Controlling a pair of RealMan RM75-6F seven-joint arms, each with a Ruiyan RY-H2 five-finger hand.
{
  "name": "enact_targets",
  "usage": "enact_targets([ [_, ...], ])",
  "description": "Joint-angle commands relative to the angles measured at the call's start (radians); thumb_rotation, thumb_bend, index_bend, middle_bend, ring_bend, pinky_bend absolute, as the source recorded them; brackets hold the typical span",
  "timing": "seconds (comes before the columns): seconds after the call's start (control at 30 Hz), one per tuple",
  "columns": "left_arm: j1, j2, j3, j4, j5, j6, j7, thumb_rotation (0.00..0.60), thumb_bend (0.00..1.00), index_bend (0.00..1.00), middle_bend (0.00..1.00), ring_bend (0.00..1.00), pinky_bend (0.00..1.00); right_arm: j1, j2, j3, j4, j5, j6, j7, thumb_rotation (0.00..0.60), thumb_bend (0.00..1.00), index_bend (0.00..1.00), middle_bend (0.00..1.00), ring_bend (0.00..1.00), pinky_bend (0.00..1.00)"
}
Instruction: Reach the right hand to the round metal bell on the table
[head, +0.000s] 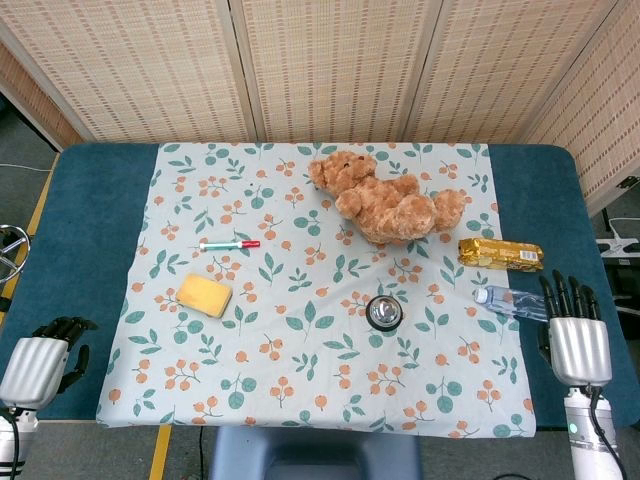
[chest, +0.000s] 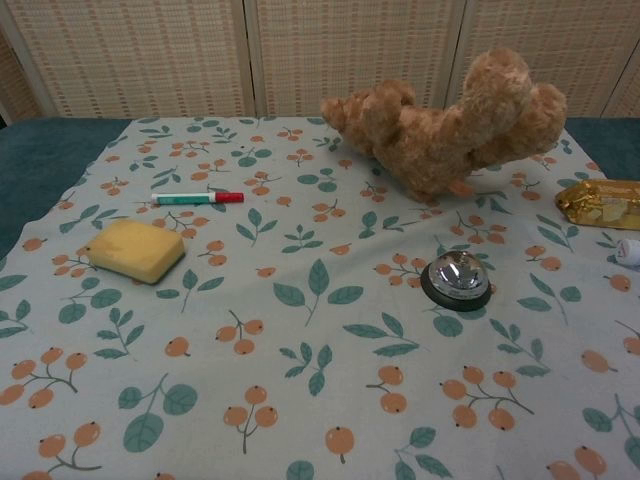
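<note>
The round metal bell (head: 384, 313) (chest: 457, 279) stands on the floral cloth, right of centre and in front of the teddy bear. My right hand (head: 574, 332) hovers at the table's right edge, well to the right of the bell, fingers straight and spread, holding nothing. Its fingertips lie close to a plastic bottle (head: 510, 301). My left hand (head: 45, 356) rests at the front left corner with fingers curled inward, empty. Neither hand shows in the chest view.
A brown teddy bear (head: 390, 198) lies behind the bell. A gold snack packet (head: 500, 254) lies right of the bear, above the bottle. A yellow sponge (head: 204, 295) and a red-capped pen (head: 229, 243) sit on the left half.
</note>
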Motion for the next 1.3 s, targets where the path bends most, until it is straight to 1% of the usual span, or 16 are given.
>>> enact_targets([
  [0.03,0.0,0.001,0.001,-0.003,0.002,0.0,0.004,0.6,0.59,0.35,0.35,0.3,0.49,-0.011,0.017,-0.009,-0.014,0.0,-0.046,0.007,0.6,0.52,0.0,0.0,0.0,0.11],
  [0.17,0.0,0.003,0.002,-0.011,0.004,0.0,0.009,0.6,0.59,0.35,0.35,0.3,0.49,-0.005,0.022,-0.031,0.003,-0.06,-0.072,0.04,0.6,0.53,0.0,0.0,0.0,0.11],
  [0.2,0.0,0.004,0.002,-0.011,0.005,0.0,0.006,0.6,0.59,0.35,0.35,0.3,0.49,0.0,0.024,-0.045,0.015,-0.103,-0.079,0.078,0.6,0.56,0.0,0.0,0.0,0.11],
  [0.3,-0.001,0.002,-0.002,-0.004,-0.002,-0.002,0.002,0.6,0.59,0.35,0.35,0.3,0.49,0.024,0.009,-0.073,0.084,-0.232,-0.081,0.194,0.6,0.7,0.0,0.0,0.0,0.1],
  [0.37,-0.001,0.004,-0.001,-0.005,-0.008,-0.008,-0.004,0.6,0.59,0.35,0.35,0.3,0.49,0.042,-0.02,-0.076,0.142,-0.29,-0.078,0.24,0.6,0.73,0.0,0.0,0.0,0.09],
  [0.43,0.0,0.008,0.0,-0.011,-0.009,-0.009,-0.005,0.6,0.59,0.35,0.35,0.3,0.49,0.077,-0.057,-0.069,0.195,-0.326,-0.106,0.288,0.6,0.74,0.0,0.0,0.0,0.08],
  [0.53,0.001,0.007,0.0,-0.013,0.0,0.0,0.005,0.6,0.59,0.35,0.35,0.3,0.49,0.143,-0.112,-0.044,0.259,-0.342,-0.179,0.361,0.6,0.74,0.0,0.0,0.0,0.07],
  [0.7,-0.003,0.005,0.002,-0.013,-0.006,-0.015,0.012,0.6,0.59,0.35,0.36,0.3,0.49,0.265,-0.206,0.003,0.369,-0.32,-0.345,0.443,0.6,0.74,0.0,0.0,0.0,0.04],
  [0.9,-0.004,0.008,0.003,-0.017,-0.003,-0.015,0.011,0.6,0.59,0.35,0.36,0.3,0.49,0.37,-0.327,0.026,0.501,-0.314,-0.465,0.512,0.6,0.74,0.0,0.0,0.0,0.04],
  [1.1,-0.006,0.009,0.004,-0.016,-0.002,-0.019,0.005,0.6,0.59,0.35,0.36,0.3,0.49,0.437,-0.409,0.033,0.562,-0.317,-0.52,0.566,0.6,0.74,0.0,0.0,0.0,0.04],
  [1.3,-0.003,0.012,0.006,-0.018,0.004,-0.012,-0.002,0.6,0.59,0.35,0.36,0.3,0.49,0.464,-0.453,0.022,0.577,-0.318,-0.535,0.591,0.6,0.74,0.0,0.0,0.0,0.04],
])
